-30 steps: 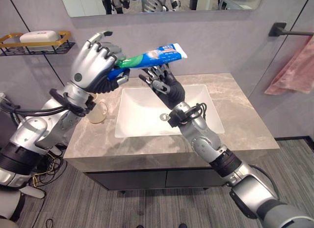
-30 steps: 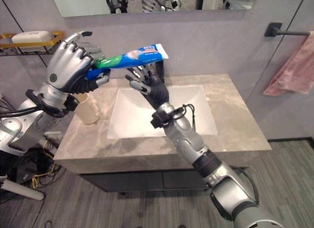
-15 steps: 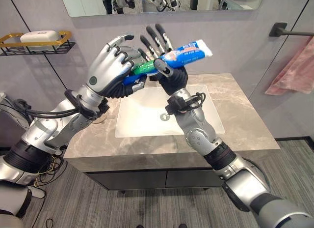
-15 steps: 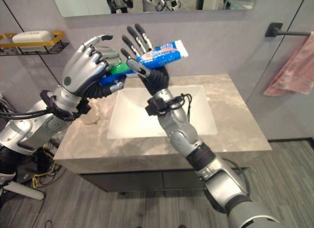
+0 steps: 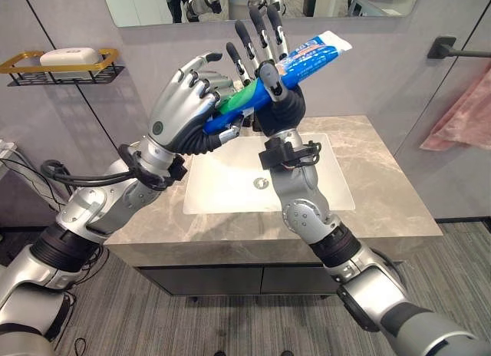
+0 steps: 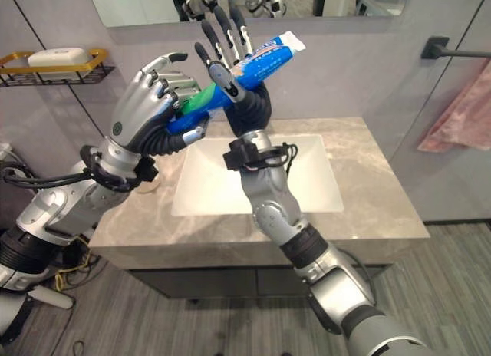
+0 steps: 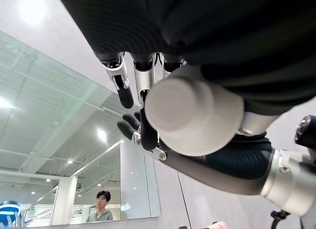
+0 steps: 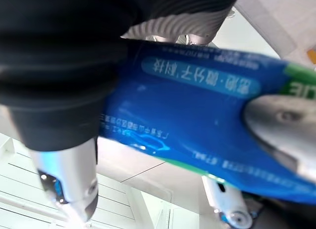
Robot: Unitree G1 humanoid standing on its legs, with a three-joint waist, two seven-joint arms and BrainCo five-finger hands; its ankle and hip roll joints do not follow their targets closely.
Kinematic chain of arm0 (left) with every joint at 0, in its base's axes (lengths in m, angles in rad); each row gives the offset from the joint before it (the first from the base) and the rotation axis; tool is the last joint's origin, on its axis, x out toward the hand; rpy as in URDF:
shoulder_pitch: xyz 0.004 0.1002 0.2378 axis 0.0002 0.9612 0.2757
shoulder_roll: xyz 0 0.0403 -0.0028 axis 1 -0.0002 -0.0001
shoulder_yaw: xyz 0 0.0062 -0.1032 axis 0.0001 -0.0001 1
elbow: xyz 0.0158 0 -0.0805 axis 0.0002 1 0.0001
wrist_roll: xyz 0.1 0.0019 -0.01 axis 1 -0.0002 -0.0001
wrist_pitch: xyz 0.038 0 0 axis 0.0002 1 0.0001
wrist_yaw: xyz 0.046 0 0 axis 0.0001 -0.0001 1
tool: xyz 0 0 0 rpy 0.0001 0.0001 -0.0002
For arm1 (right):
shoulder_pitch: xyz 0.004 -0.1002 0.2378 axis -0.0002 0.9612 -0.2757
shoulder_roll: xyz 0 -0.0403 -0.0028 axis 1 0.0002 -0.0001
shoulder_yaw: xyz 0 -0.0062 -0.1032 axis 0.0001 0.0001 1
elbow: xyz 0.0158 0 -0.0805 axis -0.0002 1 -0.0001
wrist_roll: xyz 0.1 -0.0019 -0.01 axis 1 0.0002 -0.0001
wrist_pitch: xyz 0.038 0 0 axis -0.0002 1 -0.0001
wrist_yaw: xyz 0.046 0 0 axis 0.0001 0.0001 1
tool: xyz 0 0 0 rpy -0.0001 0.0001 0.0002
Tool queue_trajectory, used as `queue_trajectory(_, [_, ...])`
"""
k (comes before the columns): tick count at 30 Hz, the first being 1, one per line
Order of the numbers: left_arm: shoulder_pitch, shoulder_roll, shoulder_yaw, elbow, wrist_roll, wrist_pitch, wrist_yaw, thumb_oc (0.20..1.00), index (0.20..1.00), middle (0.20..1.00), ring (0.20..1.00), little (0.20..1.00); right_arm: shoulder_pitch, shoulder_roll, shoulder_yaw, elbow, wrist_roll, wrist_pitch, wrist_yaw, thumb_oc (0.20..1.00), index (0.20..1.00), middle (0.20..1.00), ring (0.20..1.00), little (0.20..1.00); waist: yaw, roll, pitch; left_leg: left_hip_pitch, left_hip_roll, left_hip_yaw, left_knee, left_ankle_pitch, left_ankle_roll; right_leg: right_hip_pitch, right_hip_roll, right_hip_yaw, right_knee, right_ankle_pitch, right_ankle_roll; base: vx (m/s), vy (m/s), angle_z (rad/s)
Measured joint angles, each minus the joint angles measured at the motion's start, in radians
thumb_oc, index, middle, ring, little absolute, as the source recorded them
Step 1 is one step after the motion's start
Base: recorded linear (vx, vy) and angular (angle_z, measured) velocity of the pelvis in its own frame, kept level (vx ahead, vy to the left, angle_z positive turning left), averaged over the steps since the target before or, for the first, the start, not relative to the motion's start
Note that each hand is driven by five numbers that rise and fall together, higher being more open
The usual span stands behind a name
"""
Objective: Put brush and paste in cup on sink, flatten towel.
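A blue, green and white toothpaste tube [image 5: 307, 53] is held high above the sink [image 5: 230, 191], slanting up to the right. My left hand [image 5: 184, 110] is shut on its green cap end, and the white cap [image 7: 192, 115] shows in the left wrist view. My right hand [image 5: 280, 110] stands upright behind the tube's middle. Its fingers are straight and spread, and its thumb [image 8: 281, 125] lies across the tube [image 8: 197, 105]. A pink towel [image 5: 468, 114] hangs bunched from a black bar [image 5: 460, 49] on the right wall.
The white basin is set in a grey marble counter [image 5: 383, 210]. A gold wall shelf [image 5: 61, 64] with a soap bar is at the upper left. A mirror [image 5: 153, 3] runs above the sink. A person [image 7: 101, 207] is reflected in it.
My left hand moved right with the tube. My right hand came up from under the tube to stand behind it, thumb across it. The camera also shifted slightly.
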Motion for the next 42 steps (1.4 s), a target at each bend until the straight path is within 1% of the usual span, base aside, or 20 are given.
queue_trajectory(5, [0.029,-0.030,0.020,-0.004,-0.001,0.000,-0.001,0.200,0.200,0.200,0.200,0.200,0.000,0.004,0.000,-0.002,0.000,0.000,-0.003,1.000,1.000,1.000,1.000,1.000,0.006,0.000,0.000,-0.001,0.000,-0.001,0.000,0.000,0.000,0.000,0.000,-0.001,0.000,0.000,0.000,0.00,0.000,0.00])
queue_trajectory(7, [0.033,-0.031,0.025,-0.004,-0.001,-0.001,-0.001,0.200,0.200,0.200,0.200,0.200,0.000,0.004,0.000,-0.003,0.000,0.000,-0.005,1.000,1.000,1.000,1.000,1.000,0.008,0.000,0.000,-0.001,0.000,-0.002,0.000,0.000,0.000,0.000,0.000,-0.002,0.000,0.000,0.000,0.00,0.000,0.00])
queue_trajectory(8, [0.049,-0.031,0.040,-0.008,-0.001,-0.002,-0.002,0.200,0.200,0.200,0.200,0.200,0.000,0.004,0.000,-0.005,0.000,0.000,-0.011,0.956,0.956,0.956,0.956,0.956,0.008,0.001,0.000,-0.002,0.000,-0.002,0.000,0.000,0.000,0.000,0.000,-0.002,0.000,0.000,-0.001,0.00,0.000,0.00])
queue_trajectory(14, [0.106,-0.033,0.077,-0.033,-0.029,-0.007,-0.001,0.200,0.200,0.200,0.200,0.200,0.000,0.004,-0.001,-0.026,-0.001,0.000,-0.021,0.937,0.937,0.937,0.937,0.937,0.021,0.001,0.000,-0.003,0.000,-0.006,0.000,0.000,0.000,0.000,0.000,-0.004,0.000,-0.002,-0.002,0.00,0.000,0.01])
queue_trajectory(17, [0.136,-0.055,0.089,-0.036,-0.038,-0.007,-0.001,0.200,0.200,0.200,0.200,0.200,0.000,0.004,-0.003,-0.030,-0.001,-0.001,-0.022,0.925,0.925,0.925,0.925,0.925,0.023,0.001,-0.001,-0.008,-0.002,-0.019,0.000,0.003,-0.001,0.000,-0.001,-0.011,0.000,-0.002,-0.002,0.01,-0.002,0.10])
queue_trajectory(19, [0.137,-0.069,0.090,-0.036,-0.039,-0.006,-0.001,0.200,0.200,0.200,0.200,0.200,0.000,0.004,-0.005,-0.032,-0.001,-0.005,-0.023,0.890,0.890,0.890,0.890,0.890,0.023,0.001,-0.001,-0.016,-0.002,-0.029,0.000,0.007,0.000,-0.002,-0.002,-0.024,0.000,-0.002,-0.002,0.01,0.000,0.14])
queue_trajectory(23, [0.138,-0.069,0.090,-0.036,-0.039,-0.005,-0.001,0.200,0.200,0.200,0.200,0.200,0.000,0.004,-0.005,-0.039,-0.001,-0.013,-0.034,0.583,0.583,0.583,0.583,0.583,0.025,0.001,-0.001,-0.017,-0.002,-0.031,0.000,0.008,-0.001,-0.002,-0.002,-0.026,0.000,-0.003,-0.002,0.00,0.000,0.02])
queue_trajectory(24, [0.138,-0.069,0.090,-0.036,-0.039,-0.004,-0.001,0.200,0.200,0.200,0.200,0.200,0.000,0.004,-0.005,-0.039,-0.001,-0.013,-0.038,0.429,0.429,0.429,0.429,0.429,0.024,0.001,-0.001,-0.017,-0.002,-0.031,0.000,0.008,-0.001,-0.002,-0.002,-0.027,0.000,-0.003,-0.002,0.00,0.000,0.00])
queue_trajectory(25, [0.138,-0.069,0.090,-0.036,-0.039,-0.001,-0.001,0.200,0.200,0.200,0.200,0.200,0.000,0.004,-0.005,-0.039,-0.001,-0.013,-0.039,0.200,0.200,0.200,0.200,0.200,0.024,0.001,-0.001,-0.017,-0.002,-0.030,0.000,0.008,-0.001,-0.002,-0.002,-0.027,0.000,-0.003,-0.002,0.00,0.000,0.00])
queue_trajectory(32, [0.138,-0.070,0.090,-0.034,-0.039,0.006,-0.001,0.200,0.200,0.200,0.200,0.200,0.000,0.012,-0.001,-0.040,-0.001,-0.013,-0.039,0.200,0.200,0.200,0.200,0.200,0.024,0.001,-0.001,-0.017,-0.002,-0.031,0.000,0.008,-0.001,-0.002,-0.002,-0.027,0.000,-0.003,-0.002,0.00,0.000,0.00])
queue_trajectory(34, [0.141,-0.098,0.090,-0.034,-0.039,0.015,-0.001,0.200,0.200,0.200,0.200,0.200,0.004,0.021,-0.004,-0.040,-0.001,-0.020,-0.045,0.200,0.200,0.200,0.200,0.200,0.026,-0.001,-0.002,-0.017,-0.002,-0.031,0.000,0.008,-0.001,-0.002,-0.002,-0.027,0.000,-0.003,-0.002,0.00,0.000,0.00])
queue_trajectory(35, [0.141,-0.113,0.092,-0.034,-0.040,0.022,-0.001,0.448,0.448,0.448,0.448,0.448,0.004,0.025,-0.008,-0.040,-0.003,-0.023,-0.060,0.200,0.200,0.200,0.200,0.200,0.026,-0.002,-0.003,-0.017,-0.002,-0.032,0.000,0.008,-0.001,-0.002,-0.002,-0.028,0.000,-0.002,-0.002,0.00,0.000,0.00])
queue_trajectory(36, [0.141,-0.116,0.093,-0.034,-0.040,0.025,-0.001,0.790,0.790,0.790,0.790,0.790,0.004,0.028,-0.008,-0.040,-0.003,-0.024,-0.066,0.200,0.200,0.200,0.200,0.200,0.026,-0.002,-0.003,-0.017,-0.002,-0.032,0.000,0.008,-0.001,-0.002,-0.002,-0.028,0.000,-0.002,-0.002,0.00,0.000,0.00])
queue_trajectory(37, [0.156,-0.121,0.107,-0.041,-0.042,0.024,-0.001,0.956,0.956,0.956,0.956,0.956,0.005,0.033,-0.012,-0.039,-0.008,-0.026,-0.089,0.200,0.200,0.200,0.200,0.200,0.026,-0.002,-0.003,-0.017,-0.001,-0.033,0.000,0.008,-0.001,-0.001,-0.001,-0.030,0.000,-0.002,-0.002,0.00,0.000,0.00])
queue_trajectory(38, [0.190,-0.130,0.131,-0.060,-0.061,0.024,0.000,1.000,1.000,1.000,1.000,1.000,0.009,0.042,-0.019,-0.039,-0.012,-0.030,-0.113,0.200,0.200,0.200,0.200,0.200,0.026,-0.003,-0.003,-0.018,-0.001,-0.034,0.000,0.008,-0.001,-0.001,-0.001,-0.031,0.000,-0.002,-0.002,-0.01,0.000,0.03])
queue_trajectory(42, [0.296,-0.168,0.184,-0.104,-0.106,0.023,0.006,1.000,1.000,1.000,1.000,1.000,0.028,0.044,-0.062,-0.033,-0.026,-0.038,-0.173,0.200,0.200,0.200,0.200,0.200,0.040,-0.008,-0.006,-0.023,-0.001,-0.044,0.000,0.009,-0.002,-0.001,-0.001,-0.036,0.000,-0.003,-0.003,-0.01,0.001,0.08])
